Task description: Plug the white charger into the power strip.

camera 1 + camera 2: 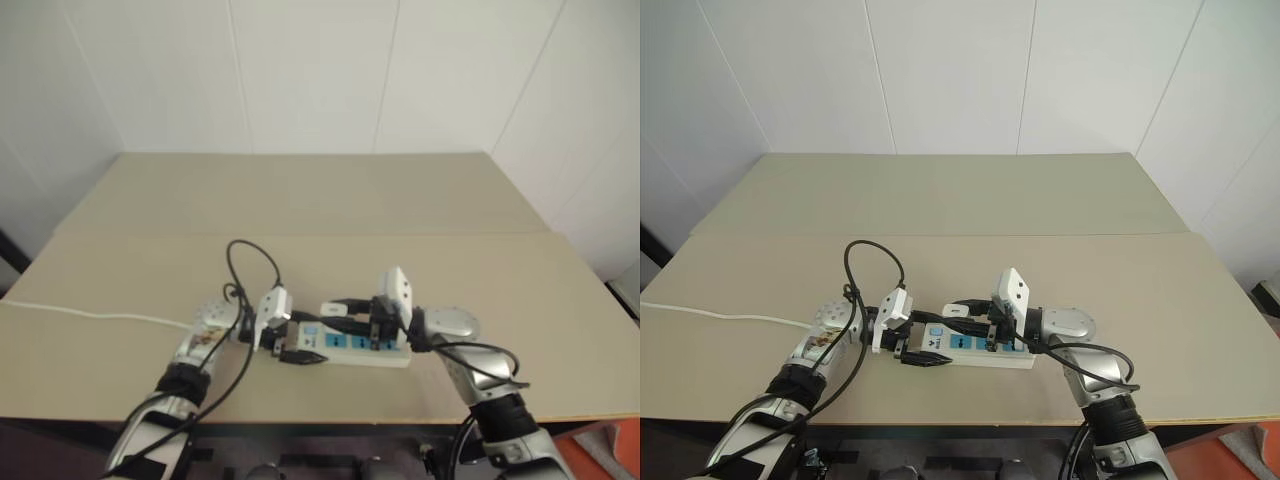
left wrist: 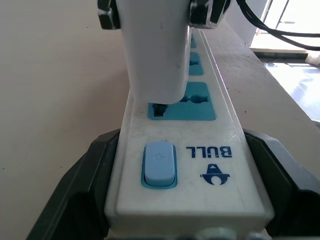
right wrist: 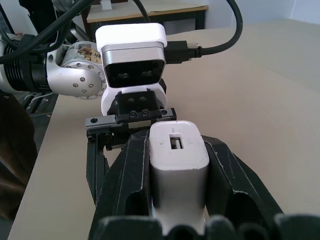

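Charger [image 3: 178, 165] sits clenched in my right pincer [image 3: 178, 210], prongs just over the first of the 3 blue sockets, so I judge it needs only a straight press down. My left pincer [image 2: 165, 200] is clamped on the switch end of the power strip [image 2: 220, 150], pinning it to the bench [image 1: 330, 200]. Black cables [image 1: 245, 262] arch above my left wrist and the strip's thin white cord [image 1: 90, 316] trails off left, neither blocking the socket.

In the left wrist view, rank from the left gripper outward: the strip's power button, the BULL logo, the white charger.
1. The power button and BULL logo, side by side between the left gripper's fingers; too close to rank.
2. The white charger, beyond them, over the power strip's first blue socket.
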`<control>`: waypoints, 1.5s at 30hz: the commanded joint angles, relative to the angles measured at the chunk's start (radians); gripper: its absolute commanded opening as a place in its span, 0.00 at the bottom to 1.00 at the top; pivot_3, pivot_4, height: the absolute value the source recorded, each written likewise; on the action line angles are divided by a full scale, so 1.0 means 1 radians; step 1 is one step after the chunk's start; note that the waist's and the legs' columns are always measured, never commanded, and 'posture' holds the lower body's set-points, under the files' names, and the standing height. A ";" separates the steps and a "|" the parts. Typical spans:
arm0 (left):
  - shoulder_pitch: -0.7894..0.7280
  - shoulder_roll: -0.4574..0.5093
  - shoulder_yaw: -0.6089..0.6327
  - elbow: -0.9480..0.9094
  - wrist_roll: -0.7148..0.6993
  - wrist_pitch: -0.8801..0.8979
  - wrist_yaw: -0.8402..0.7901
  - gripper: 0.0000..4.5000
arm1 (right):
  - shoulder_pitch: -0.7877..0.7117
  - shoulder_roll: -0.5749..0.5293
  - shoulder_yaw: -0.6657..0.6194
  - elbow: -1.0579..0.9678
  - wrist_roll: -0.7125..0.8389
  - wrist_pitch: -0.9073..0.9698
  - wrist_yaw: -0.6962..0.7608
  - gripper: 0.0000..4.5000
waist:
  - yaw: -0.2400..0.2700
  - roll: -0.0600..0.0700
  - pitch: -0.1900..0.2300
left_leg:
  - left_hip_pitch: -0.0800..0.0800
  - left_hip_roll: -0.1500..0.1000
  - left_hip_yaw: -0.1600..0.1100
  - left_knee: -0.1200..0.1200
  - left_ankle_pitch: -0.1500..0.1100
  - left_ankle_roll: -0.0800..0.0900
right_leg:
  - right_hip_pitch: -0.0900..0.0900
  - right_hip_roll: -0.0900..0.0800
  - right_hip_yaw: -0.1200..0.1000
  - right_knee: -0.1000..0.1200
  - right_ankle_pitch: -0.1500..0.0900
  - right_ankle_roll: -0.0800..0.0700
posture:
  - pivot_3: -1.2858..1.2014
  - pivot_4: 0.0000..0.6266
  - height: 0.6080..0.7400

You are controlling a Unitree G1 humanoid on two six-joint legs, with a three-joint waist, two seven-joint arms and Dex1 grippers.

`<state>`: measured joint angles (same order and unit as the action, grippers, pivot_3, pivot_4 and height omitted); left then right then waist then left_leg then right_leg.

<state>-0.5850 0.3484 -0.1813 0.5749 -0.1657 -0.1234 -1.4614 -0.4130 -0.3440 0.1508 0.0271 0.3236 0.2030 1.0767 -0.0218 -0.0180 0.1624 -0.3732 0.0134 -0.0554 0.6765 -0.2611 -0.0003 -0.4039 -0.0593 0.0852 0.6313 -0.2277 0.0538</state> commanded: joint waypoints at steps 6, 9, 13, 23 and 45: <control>0.019 0.005 -0.032 -0.010 0.014 0.008 0.000 0.73 | -0.006 -0.008 0.013 0.024 -0.006 -0.038 0.014 0.26 | 0.000 0.000 0.000 | 0.000 0.000 0.000 0.000 0.000 0.000 | 0.000 0.000 0.000 0.000 0.000 0.000 | 0.52 0.24 1.00; 0.020 0.007 -0.031 -0.004 0.017 -0.001 0.006 0.73 | -0.001 -0.018 0.012 0.038 -0.009 -0.047 0.023 0.26 | 0.001 0.000 0.000 | 0.000 0.000 0.000 0.000 0.000 0.000 | 0.000 0.000 0.000 0.000 0.000 0.000 | 0.52 0.24 1.00; 0.026 0.012 -0.027 0.002 0.020 -0.014 0.019 0.73 | 0.014 -0.040 0.011 0.050 -0.014 -0.064 0.040 0.26 | 0.004 0.000 0.000 | 0.000 0.000 0.000 0.000 0.000 0.000 | 0.000 0.000 0.000 0.000 0.000 0.000 | 0.52 0.24 1.00; 0.060 0.014 -0.036 -0.033 0.013 -0.009 0.040 0.73 | 0.011 -0.082 0.014 0.098 -0.020 -0.109 0.074 0.26 | 0.008 0.000 0.000 | 0.000 0.000 0.000 0.000 0.000 0.000 | 0.001 0.000 0.000 -0.001 0.000 0.000 | 0.52 0.24 1.00; 0.058 0.024 -0.038 -0.037 0.013 -0.001 0.054 0.73 | 0.022 -0.128 0.035 0.259 -0.065 -0.268 0.105 0.26 | 0.009 0.000 0.000 | 0.004 0.000 0.000 0.000 0.000 0.000 | 0.006 -0.001 0.000 -0.002 0.000 0.001 | 0.52 0.24 1.00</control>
<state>-0.5486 0.3473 -0.2057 0.5224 -0.1687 -0.1316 -1.4045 -0.4195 -0.4127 0.1966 0.2156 0.3252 -0.0755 1.1867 -0.0129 -0.0182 0.1622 -0.3686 0.0132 -0.0557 0.6765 -0.2612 -0.0002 -0.3971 -0.0598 0.0846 0.6287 -0.2279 0.0543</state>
